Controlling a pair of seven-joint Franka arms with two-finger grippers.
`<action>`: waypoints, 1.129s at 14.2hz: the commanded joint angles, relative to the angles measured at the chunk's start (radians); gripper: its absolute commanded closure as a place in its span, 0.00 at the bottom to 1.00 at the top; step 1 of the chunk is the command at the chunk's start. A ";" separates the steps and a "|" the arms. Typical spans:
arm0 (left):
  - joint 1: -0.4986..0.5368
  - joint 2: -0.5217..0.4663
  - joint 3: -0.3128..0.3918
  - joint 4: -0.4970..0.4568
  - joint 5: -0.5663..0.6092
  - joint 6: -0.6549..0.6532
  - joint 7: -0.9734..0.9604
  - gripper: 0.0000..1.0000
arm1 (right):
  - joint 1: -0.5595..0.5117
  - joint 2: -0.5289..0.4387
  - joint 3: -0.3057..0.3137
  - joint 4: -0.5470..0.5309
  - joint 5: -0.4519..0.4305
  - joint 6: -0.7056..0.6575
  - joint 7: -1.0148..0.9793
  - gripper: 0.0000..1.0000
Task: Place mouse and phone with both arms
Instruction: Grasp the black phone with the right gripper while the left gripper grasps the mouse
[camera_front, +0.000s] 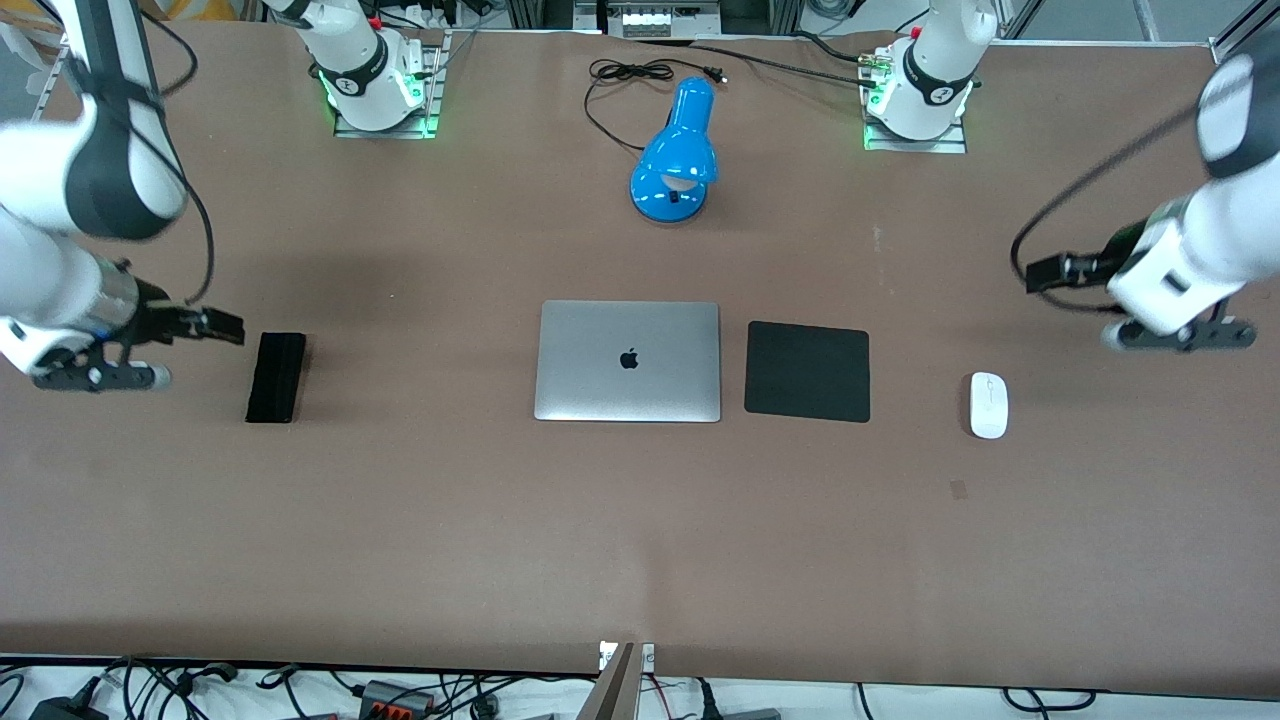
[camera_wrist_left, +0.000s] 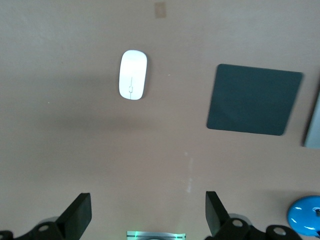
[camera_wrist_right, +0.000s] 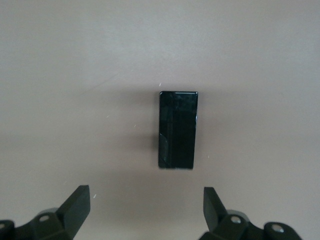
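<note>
Lay flat on the brown table (camera_front: 640, 520): the mouse (camera_front: 988, 404) toward the left arm's end, long axis running from the robots' edge to the front-camera edge, just beside the black pad (camera_front: 807, 371) and a little nearer the front camera. Lay likewise the phone (camera_front: 275, 377) toward the right arm's end, glossy face up, long axis along the same line (slightly tilted). Sat between them a closed silver laptop (camera_front: 628, 361), with a blue lamp (camera_front: 677, 155) near the robots' edge. Hovered above the table, holding nothing: left gripper (camera_wrist_left: 147, 215), jaws wide apart; right gripper (camera_wrist_right: 146, 207), jaws wide apart.
</note>
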 joint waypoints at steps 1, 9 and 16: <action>0.008 0.138 0.000 0.034 0.025 0.099 0.025 0.00 | -0.034 0.087 0.005 0.001 -0.015 0.068 0.008 0.00; 0.060 0.172 0.000 -0.386 0.134 0.826 0.134 0.00 | -0.088 0.212 0.006 -0.110 -0.004 0.300 0.011 0.00; 0.080 0.249 -0.002 -0.493 0.134 1.106 0.137 0.00 | -0.109 0.232 0.009 -0.190 -0.001 0.438 0.011 0.00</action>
